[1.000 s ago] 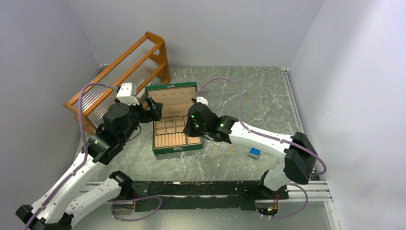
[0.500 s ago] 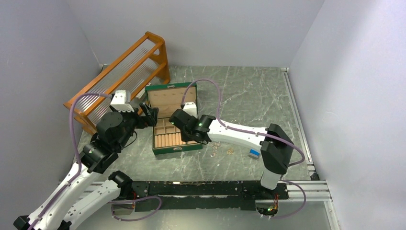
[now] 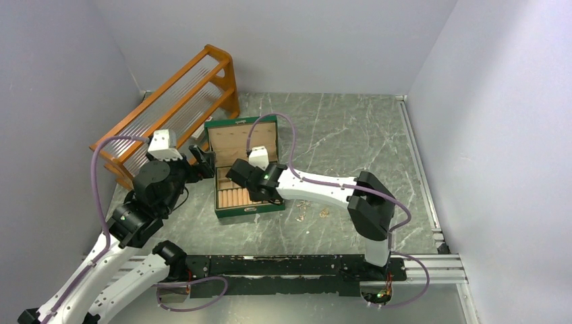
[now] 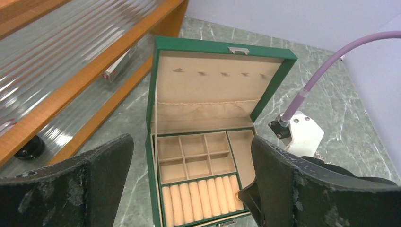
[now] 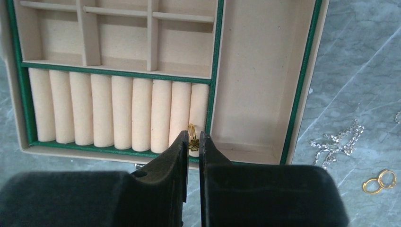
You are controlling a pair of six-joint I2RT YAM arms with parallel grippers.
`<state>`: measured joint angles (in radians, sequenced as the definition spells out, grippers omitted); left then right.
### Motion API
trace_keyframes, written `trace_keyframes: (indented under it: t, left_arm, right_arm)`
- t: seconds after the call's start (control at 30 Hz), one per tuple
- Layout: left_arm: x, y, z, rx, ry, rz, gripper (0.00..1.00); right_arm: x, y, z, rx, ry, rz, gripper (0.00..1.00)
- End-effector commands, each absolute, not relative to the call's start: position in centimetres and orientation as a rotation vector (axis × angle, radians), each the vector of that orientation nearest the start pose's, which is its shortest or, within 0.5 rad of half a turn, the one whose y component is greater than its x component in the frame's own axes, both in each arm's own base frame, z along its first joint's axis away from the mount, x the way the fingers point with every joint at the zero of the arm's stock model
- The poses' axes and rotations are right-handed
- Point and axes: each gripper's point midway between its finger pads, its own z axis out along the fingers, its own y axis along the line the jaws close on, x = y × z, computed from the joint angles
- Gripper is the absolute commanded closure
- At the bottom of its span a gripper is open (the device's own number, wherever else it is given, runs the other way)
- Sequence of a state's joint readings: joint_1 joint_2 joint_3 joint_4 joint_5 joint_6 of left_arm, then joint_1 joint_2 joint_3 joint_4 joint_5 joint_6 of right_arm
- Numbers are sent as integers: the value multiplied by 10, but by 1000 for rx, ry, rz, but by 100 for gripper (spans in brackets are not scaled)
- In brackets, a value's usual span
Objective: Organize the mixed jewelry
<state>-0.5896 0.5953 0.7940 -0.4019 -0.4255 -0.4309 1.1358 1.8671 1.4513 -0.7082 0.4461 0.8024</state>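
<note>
Since the earlier frame, the right arm has lowered and turned its gripper. This brings the right gripper [image 5: 193,138] down over the front right corner of the roll section of the green box [image 3: 246,210]. The left arm has drawn back slightly toward the wooden rack [image 3: 168,101].

Right gripper: jaws nearly together, pinching a small gold ring [image 5: 192,128] (a small charm-like piece shows just below it, between the fingertips). The ring sits at the near end of the ring rolls [image 5: 113,111], over the last two rolls on the right, beside the long side compartment. Whether it touches the rolls cannot be told.

Left gripper [image 4: 191,144]: jaws at full spread, holding nothing. It hovers at the box's left side and faces the raised lid [image 4: 208,90].

Remaining jewelry: a pale glinting chain [image 5: 338,142] and a pair of touching gold rings [image 5: 379,181] lie on the table just right of the box, apart from each other.
</note>
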Motion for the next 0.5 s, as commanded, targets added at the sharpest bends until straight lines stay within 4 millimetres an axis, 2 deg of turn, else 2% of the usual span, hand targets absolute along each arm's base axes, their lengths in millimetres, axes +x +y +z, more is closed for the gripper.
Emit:
trace_keyframes:
  t: [0.0, 0.47]
  left_arm:
    - [244, -83, 299, -235, 1720, -339, 2]
    - [245, -89, 296, -207, 1734, -354, 1]
  right_arm:
    - [231, 364, 93, -260, 2475, 93, 99]
    - [238, 374, 82, -291, 2467, 80, 99]
